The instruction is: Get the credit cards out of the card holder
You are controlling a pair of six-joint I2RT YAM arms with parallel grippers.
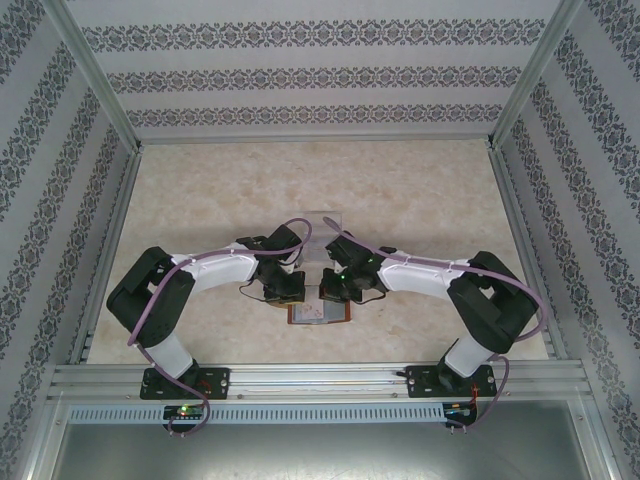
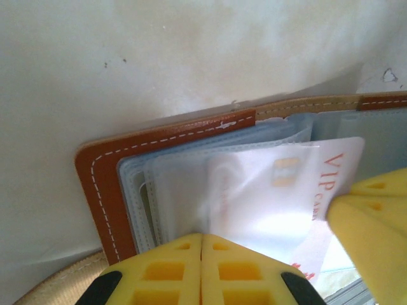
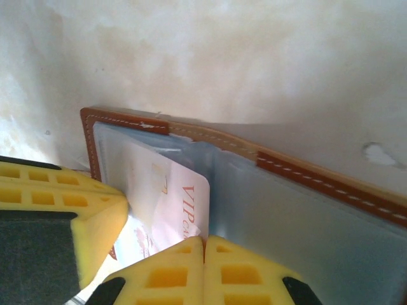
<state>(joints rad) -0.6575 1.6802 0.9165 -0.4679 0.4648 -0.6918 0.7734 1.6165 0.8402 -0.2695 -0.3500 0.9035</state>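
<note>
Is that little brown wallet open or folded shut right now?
Open: the card holder lies spread, clear inner sleeves exposed, a white VIP card showing among them.

The card holder (image 1: 318,313) lies open on the counter (image 1: 400,190) between the left arm (image 1: 215,270) and right arm (image 1: 430,272). A card (image 2: 280,184) sits inside one sleeve.

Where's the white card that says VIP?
In the left wrist view, the VIP card sits right of centre, partly tucked in a clear sleeve of the open card holder, beside the yellow jaws.
</note>
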